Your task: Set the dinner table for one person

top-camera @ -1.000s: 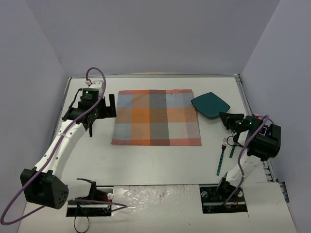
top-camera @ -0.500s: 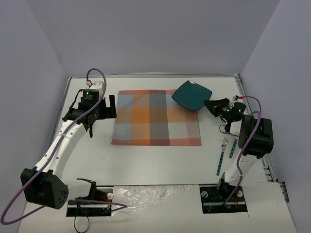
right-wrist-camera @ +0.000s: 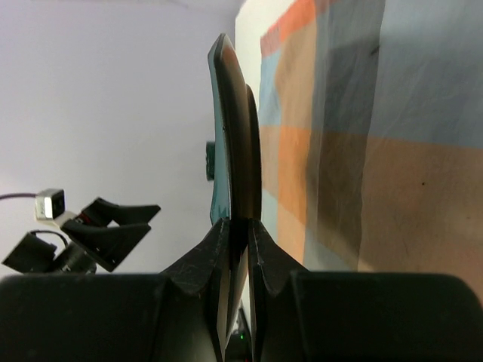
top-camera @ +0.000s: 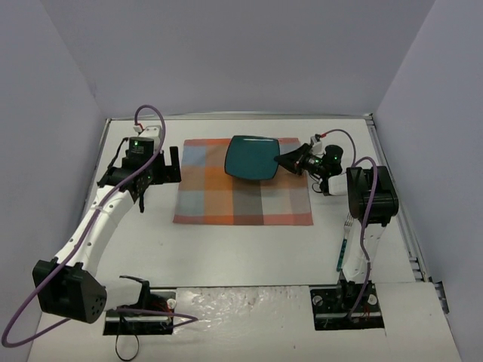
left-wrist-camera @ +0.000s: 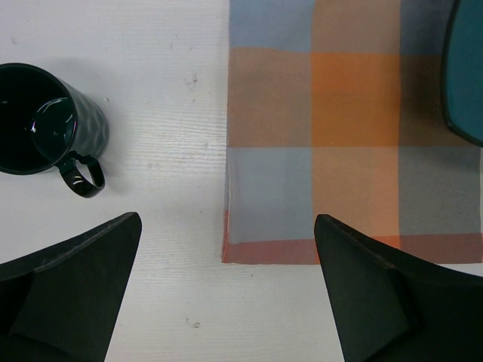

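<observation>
right gripper (top-camera: 281, 160) pinches the plate (top-camera: 253, 157) rim over the upper half of the mat (top-camera: 219, 200); next, lower it flat mid-mat and release. left gripper (left-wrist-camera: 226, 226) wide open, empty.

Shows the right fingers (right-wrist-camera: 204, 256) at 6 o'clock, pressed together on the rim of a teal plate (right-wrist-camera: 229, 151). Presents that plate edge-on, running from 6 up to 12 o'clock, with a darker bulge on its 3 o'clock side. Spreads an orange, blue and grey plaid placemat (right-wrist-camera: 355, 151) from 1 to 4 o'clock. Leaves a white sliver of worktop (right-wrist-camera: 256, 23) near 12. Catches the left fingers (right-wrist-camera: 121, 213), dark and parted, at 8 o'clock against a lilac wall (right-wrist-camera: 98, 90).
</observation>
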